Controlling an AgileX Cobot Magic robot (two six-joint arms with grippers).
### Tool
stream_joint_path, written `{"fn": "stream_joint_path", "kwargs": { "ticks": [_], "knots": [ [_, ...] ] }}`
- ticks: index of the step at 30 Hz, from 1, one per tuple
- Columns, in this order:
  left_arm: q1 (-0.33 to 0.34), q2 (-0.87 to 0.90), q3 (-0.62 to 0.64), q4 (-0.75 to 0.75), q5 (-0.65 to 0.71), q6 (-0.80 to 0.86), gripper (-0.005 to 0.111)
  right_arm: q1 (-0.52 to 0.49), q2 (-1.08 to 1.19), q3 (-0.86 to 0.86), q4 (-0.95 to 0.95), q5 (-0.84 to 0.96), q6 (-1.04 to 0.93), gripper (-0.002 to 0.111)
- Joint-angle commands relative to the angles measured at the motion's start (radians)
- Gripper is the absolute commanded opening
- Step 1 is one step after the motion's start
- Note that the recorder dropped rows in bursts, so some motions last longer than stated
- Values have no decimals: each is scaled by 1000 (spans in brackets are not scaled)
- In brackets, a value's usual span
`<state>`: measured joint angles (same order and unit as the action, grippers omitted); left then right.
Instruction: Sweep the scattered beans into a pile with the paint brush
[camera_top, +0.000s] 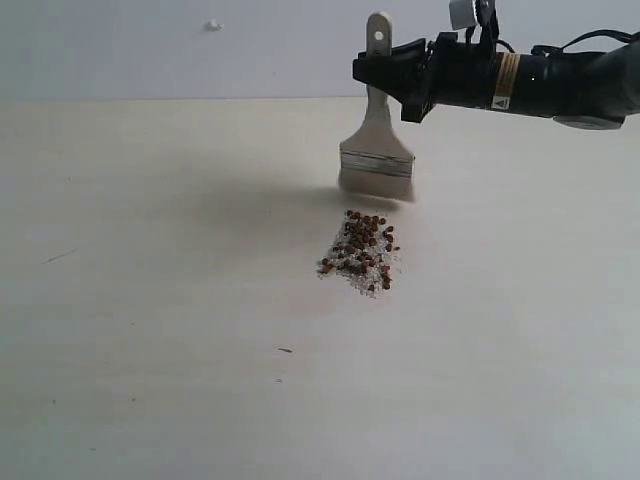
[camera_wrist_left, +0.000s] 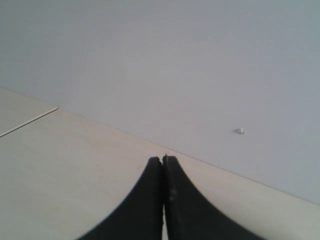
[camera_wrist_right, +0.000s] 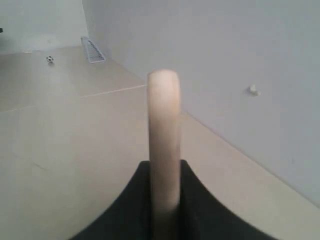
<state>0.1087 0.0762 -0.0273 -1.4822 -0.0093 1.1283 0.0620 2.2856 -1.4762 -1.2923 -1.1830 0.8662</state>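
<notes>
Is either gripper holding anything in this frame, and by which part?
The right gripper grips the paint brush by the upper part of its handle, just below the holed end. The left gripper is shut, empty.

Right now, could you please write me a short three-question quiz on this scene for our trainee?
1. True or false: the left gripper grips the paint brush.
2. Multiple choice: the beans lie A) together in one pile, B) widely scattered, C) on the brush.
3. Fill in: the brush's bristles point ____.

Key: 1) False: the right gripper holds it by the handle, and the left is shut on nothing. 2) A. 3) Down.
</notes>
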Motion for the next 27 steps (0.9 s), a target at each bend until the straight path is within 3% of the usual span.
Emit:
{"fn": "stream_joint_path", "kwargs": {
  "ticks": [1,15,27],
  "knots": [
    [3,3,4,-4,3,-1,0,-7,-3,-6,-12,-38,28,0],
    [3,3,4,-4,3,-1,0,-7,-2,-6,-7,17,-54,0],
    [3,3,4,-4,3,-1,0,-7,13,-6,-123,-38,81,0]
  ]
}}
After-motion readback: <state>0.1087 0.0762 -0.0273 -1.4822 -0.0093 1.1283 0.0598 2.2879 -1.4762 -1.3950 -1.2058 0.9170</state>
